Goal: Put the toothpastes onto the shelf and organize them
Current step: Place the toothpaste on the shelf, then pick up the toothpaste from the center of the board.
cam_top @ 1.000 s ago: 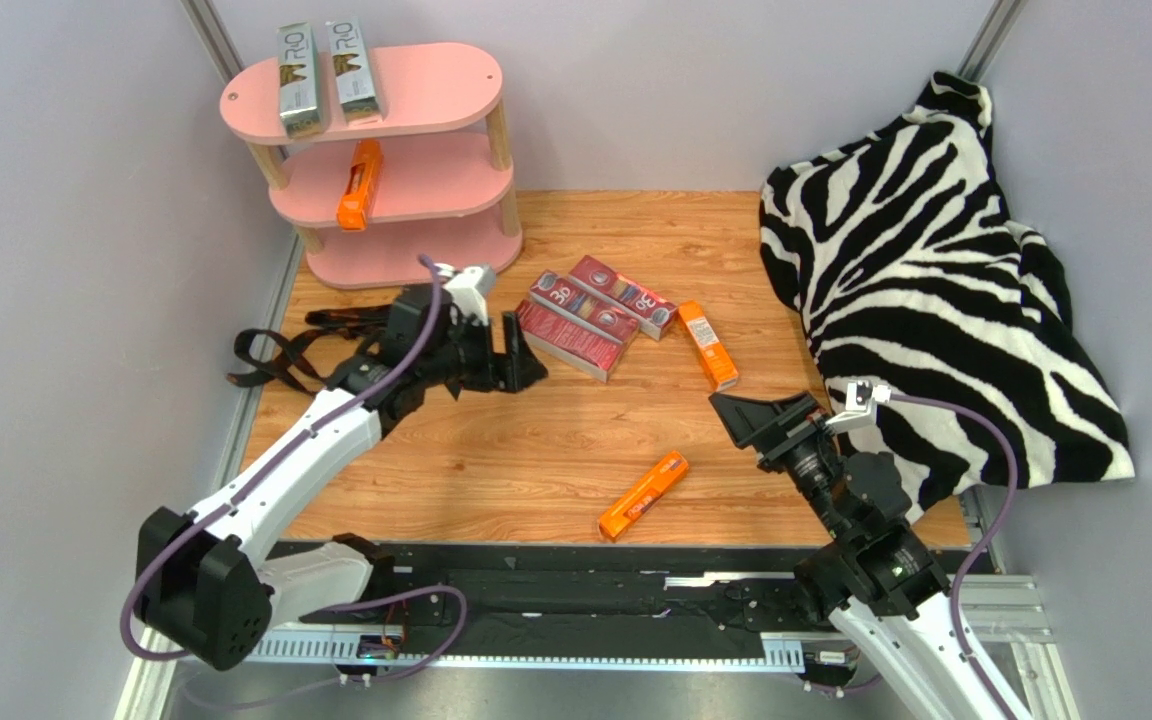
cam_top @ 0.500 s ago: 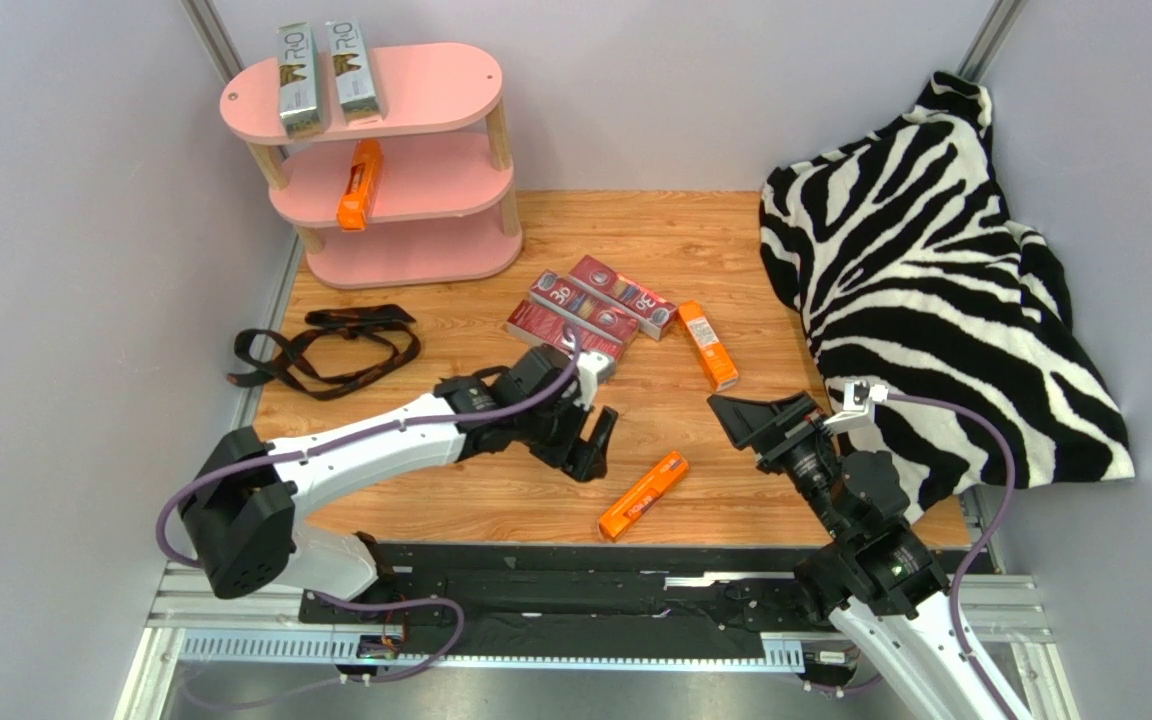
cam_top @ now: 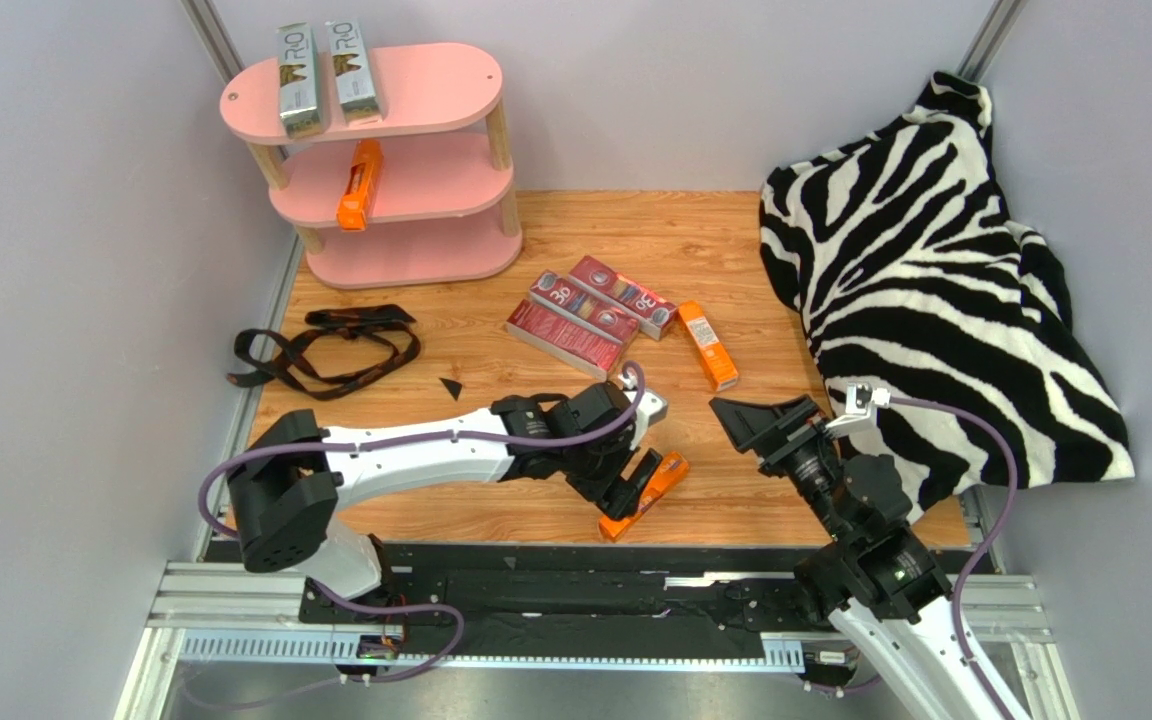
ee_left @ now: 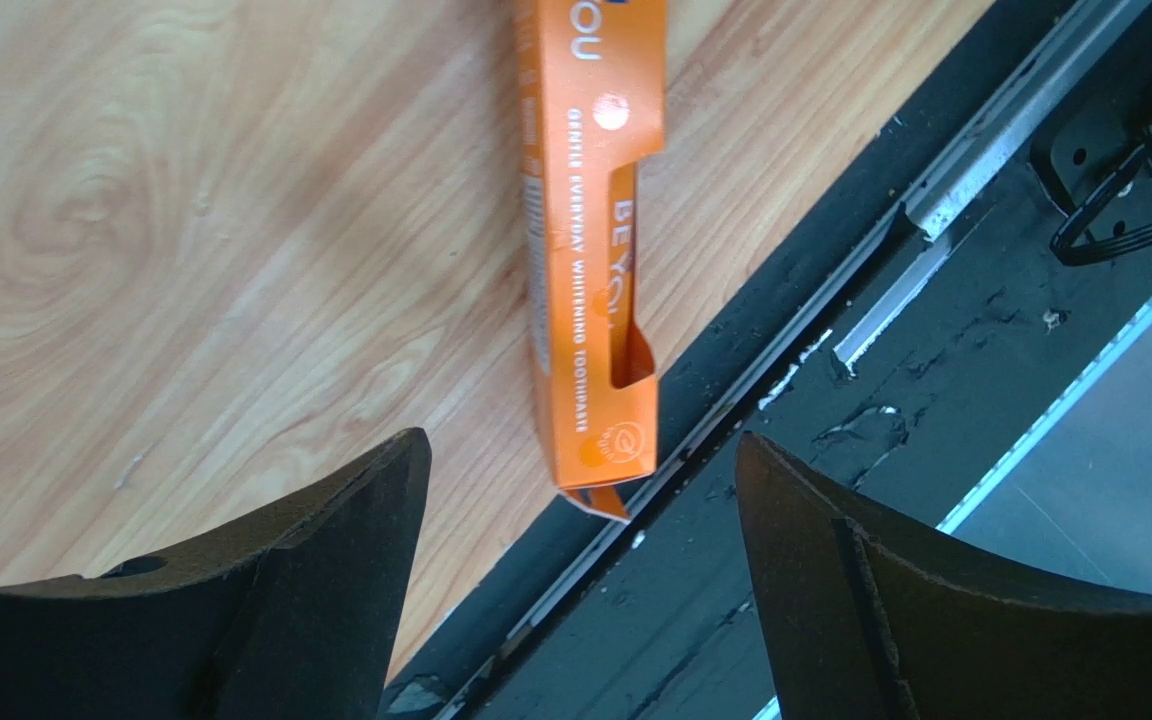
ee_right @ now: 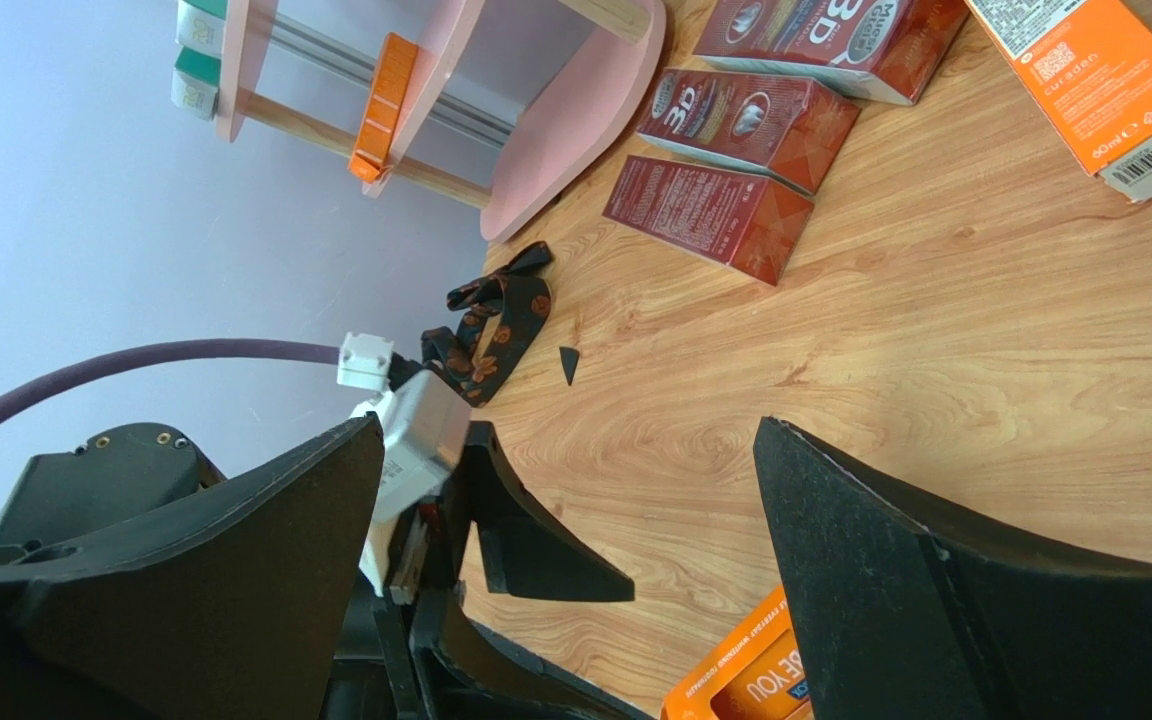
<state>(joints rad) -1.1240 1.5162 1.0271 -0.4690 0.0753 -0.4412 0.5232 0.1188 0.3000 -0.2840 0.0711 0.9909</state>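
The wooden worktop point(cam_top: 597, 240) carries everything. A zebra cloth point(cam_top: 935, 285) lies heaped over its right side and up the back corner. The pink shelf point(cam_top: 432, 83) stands at the back left. Two silver cartons point(cam_top: 297, 78) lie side by side on the left part of its top board, and one orange carton point(cam_top: 361, 183) lies on the middle board.

The left arm reaches across the front of the worktop. Its claw point(cam_top: 630, 477) is spread, and it hovers over the front orange carton point(cam_top: 645, 495). In the wrist view the carton's near end point(ee_left: 597, 435) shows in the gap between the fingers point(ee_left: 342, 525) and is not pinched. That end lies right at the worktop's front edge.

The right claw point(cam_top: 760, 420) is spread wide and holds nothing. It sits just beside the cloth's lower edge.

Three red cartons point(cam_top: 567, 333) lie close together near the middle of the worktop, in front of the shelf. A loose orange carton point(cam_top: 707, 345) lies just to their right.

A black strap point(cam_top: 324, 348) is coiled at the left edge. A small black scrap point(cam_top: 452, 387) lies to its right.
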